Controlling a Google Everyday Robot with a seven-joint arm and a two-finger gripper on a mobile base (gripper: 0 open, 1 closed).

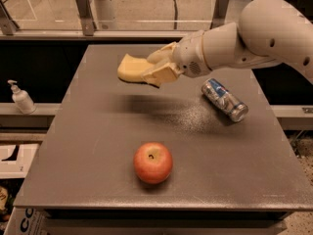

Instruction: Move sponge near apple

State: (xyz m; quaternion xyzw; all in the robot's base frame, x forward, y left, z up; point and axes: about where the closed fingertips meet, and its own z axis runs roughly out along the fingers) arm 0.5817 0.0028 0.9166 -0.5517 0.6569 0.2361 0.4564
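The pale yellow sponge [129, 68] is held in the air above the far middle of the grey table [88, 146]. My gripper [155, 67] is shut on the sponge's right end, its pale fingers [161, 73] clamped above and below it. The arm reaches in from the upper right. The red-orange apple [153, 162] stands on the table near the front, below and slightly right of the sponge, well apart from it. The sponge's shadow lies on the table between them.
A silver-blue soda can [224, 99] lies on its side at the table's right. A white pump bottle [21, 98] stands on a ledge to the left. A glass barrier with metal posts [84, 11] runs behind the table.
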